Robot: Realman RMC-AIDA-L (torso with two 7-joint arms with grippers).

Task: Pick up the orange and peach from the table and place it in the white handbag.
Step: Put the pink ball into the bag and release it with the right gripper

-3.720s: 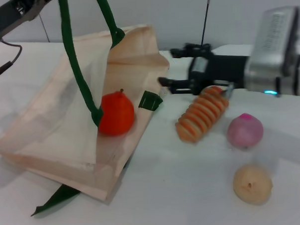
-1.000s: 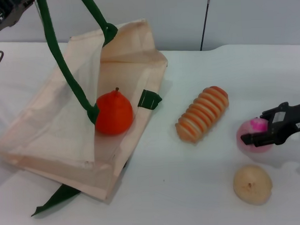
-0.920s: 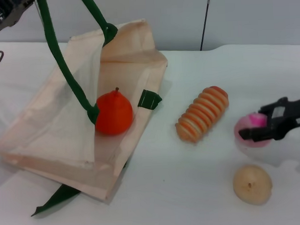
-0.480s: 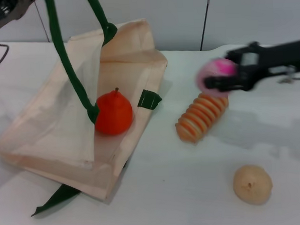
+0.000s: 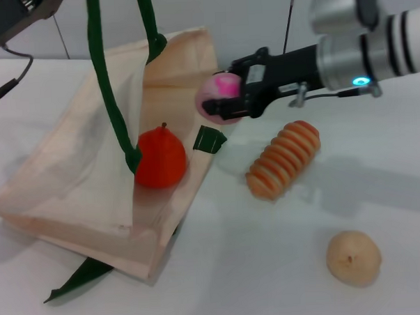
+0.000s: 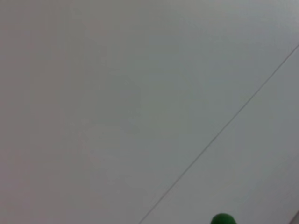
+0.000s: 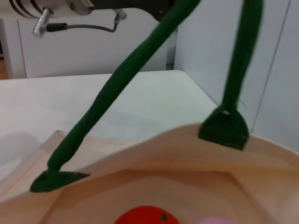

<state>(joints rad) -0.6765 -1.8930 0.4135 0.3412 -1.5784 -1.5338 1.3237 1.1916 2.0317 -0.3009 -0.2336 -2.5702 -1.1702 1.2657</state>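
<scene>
The white handbag (image 5: 78, 170) lies on the table at the left, its mouth held open. The orange (image 5: 160, 157) sits inside the mouth; it also shows in the right wrist view (image 7: 147, 215). My right gripper (image 5: 229, 96) is shut on the peach (image 5: 218, 94) and holds it in the air just above the bag's right edge; a sliver of the peach shows in the right wrist view (image 7: 216, 220). My left arm (image 5: 15, 14) is at the top left, holding up the green strap handles (image 5: 98, 72); its gripper is out of view.
A ribbed orange-and-cream elongated piece (image 5: 285, 158) lies right of the bag. A tan round fruit with a dimple (image 5: 353, 258) sits at the front right. A green strap end (image 5: 79, 278) pokes out under the bag's front corner.
My right gripper closed on the peach at the right, lifted it off the table and carried it left to the bag's opening. The bag and orange have stayed put.
</scene>
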